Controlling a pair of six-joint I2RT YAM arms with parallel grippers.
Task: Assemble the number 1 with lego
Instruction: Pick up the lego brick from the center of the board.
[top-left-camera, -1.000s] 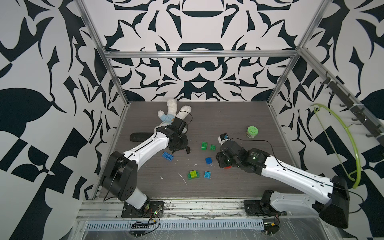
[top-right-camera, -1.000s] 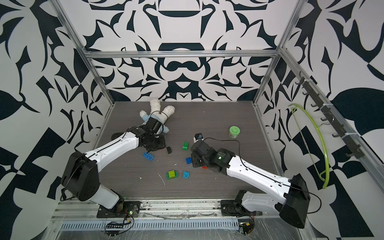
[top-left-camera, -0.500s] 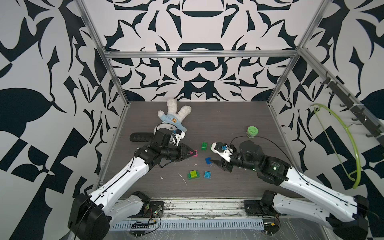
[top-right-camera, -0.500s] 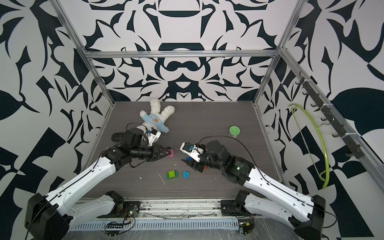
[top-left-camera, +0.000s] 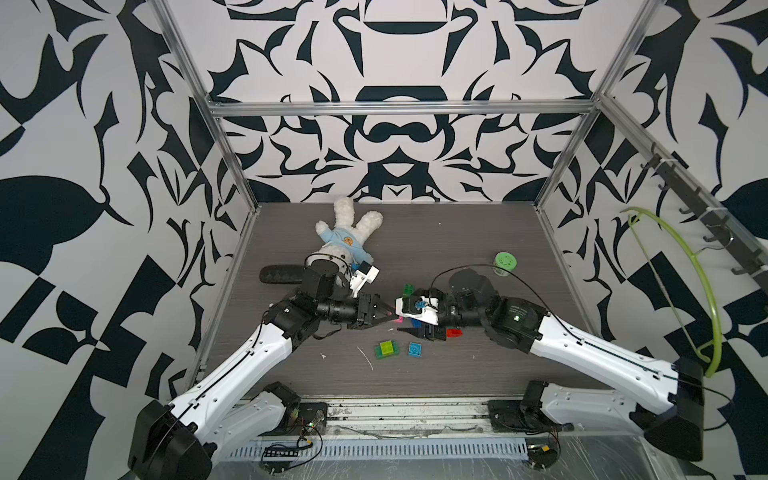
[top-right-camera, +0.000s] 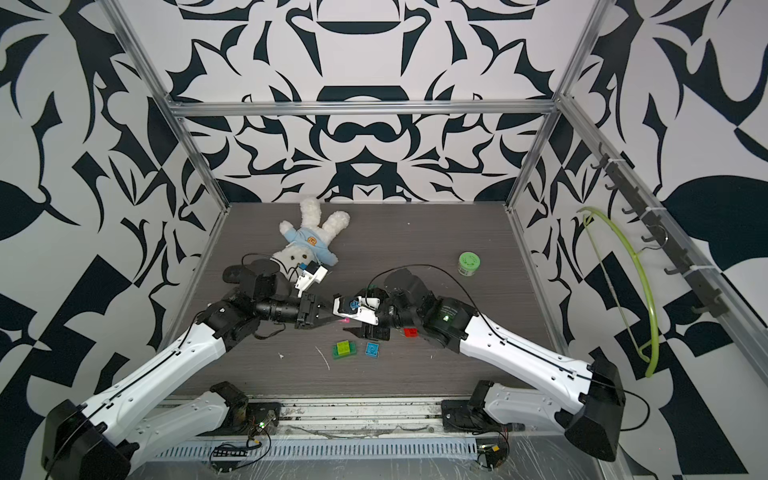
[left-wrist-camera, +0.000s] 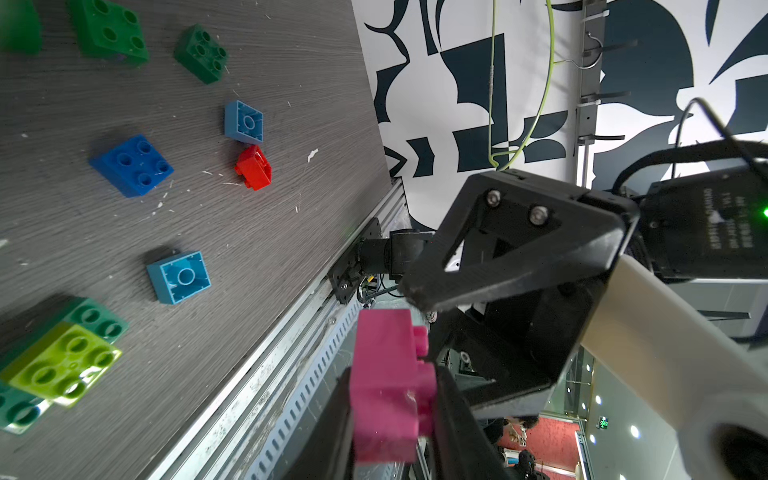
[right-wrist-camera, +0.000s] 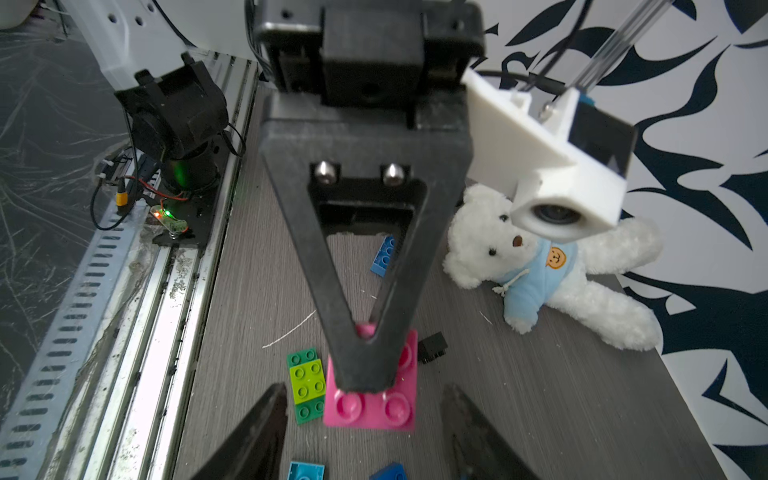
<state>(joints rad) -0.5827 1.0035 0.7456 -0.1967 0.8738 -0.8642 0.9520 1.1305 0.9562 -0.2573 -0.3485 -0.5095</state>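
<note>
1. Now the left gripper (top-left-camera: 385, 314) is clenching the pink brick (left-wrist-camera: 390, 386), newly raised mid-air at centre.
2. The right gripper (right-wrist-camera: 365, 390) is facing it, jaws newly spread, grasping nothing.
3. Probably 1 handover is starting; the loose bricks (top-left-camera: 414, 350) are lying nearer.

One plush bear (top-left-camera: 347, 237), one green-lidded jar (top-left-camera: 505, 262), one pink brick (left-wrist-camera: 386, 386), one red brick (left-wrist-camera: 253, 167), one lime brick (left-wrist-camera: 62, 361), two light-blue bricks (left-wrist-camera: 179, 276).

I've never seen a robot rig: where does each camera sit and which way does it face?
Both top views: high in front, looking down at the table; both arms show.
Left wrist: on its arm, along the left gripper, shut on the pink brick.
Right wrist: along the open right gripper, toward the teddy.
Shared: all show that brick.
</note>
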